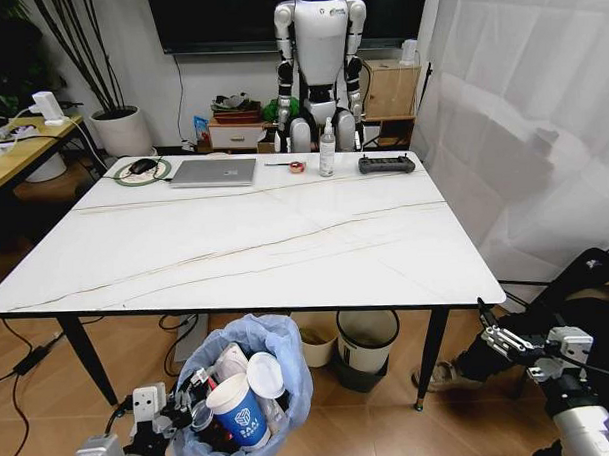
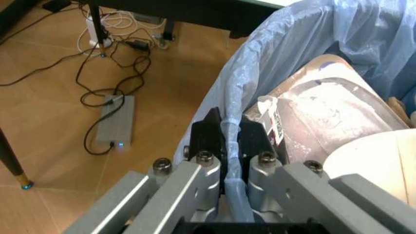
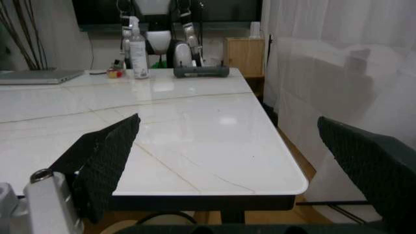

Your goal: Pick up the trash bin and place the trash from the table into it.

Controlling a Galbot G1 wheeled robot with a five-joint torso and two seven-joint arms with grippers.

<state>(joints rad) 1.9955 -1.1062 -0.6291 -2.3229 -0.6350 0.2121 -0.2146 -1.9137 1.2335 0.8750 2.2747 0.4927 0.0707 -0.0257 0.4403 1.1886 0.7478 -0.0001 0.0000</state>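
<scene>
left gripper [image 2: 231, 139] pinching trash bin [image 1: 279, 354] rim, right gripper [image 3: 227, 161] spread

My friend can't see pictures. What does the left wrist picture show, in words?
The left end effector is pinched shut on the rim of the trash bin, gripping its crinkly light-blue bag. Inside the bin is the trash, mostly cups, lids and packaging. Beyond it, black cables and a grey box lie on the wooden floor.
</scene>
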